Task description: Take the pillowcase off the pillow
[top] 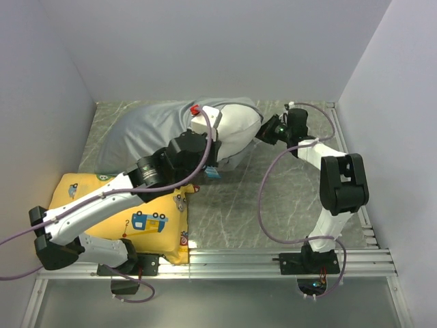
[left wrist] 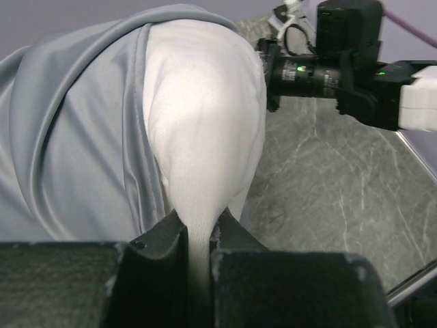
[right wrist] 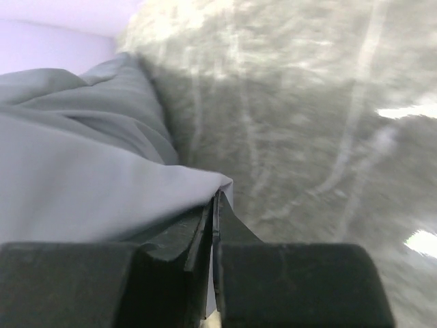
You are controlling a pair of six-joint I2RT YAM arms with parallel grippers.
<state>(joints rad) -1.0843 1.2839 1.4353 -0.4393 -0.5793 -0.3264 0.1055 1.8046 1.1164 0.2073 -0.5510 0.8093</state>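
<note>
The silver-grey pillowcase (top: 147, 130) lies bunched at the back left of the table and still covers the left part of the pillow. The white pillow (top: 239, 126) bulges out of its right end. My left gripper (left wrist: 199, 236) is shut on a pinch of the pillow's white fabric (left wrist: 205, 116), with the grey cover (left wrist: 75, 137) just to its left. From the right, my right gripper (right wrist: 216, 208) is shut on the thin edge of the pillowcase (right wrist: 82, 184). In the top view it sits at the pillow's right end (top: 261, 133).
A yellow cushion with a vehicle print (top: 147, 219) lies at the front left, under the left arm. A small blue tag (top: 214, 174) shows at the pillow's near edge. Grey marbled tabletop (top: 287, 198) spreads to the right, and white walls close in the back and sides.
</note>
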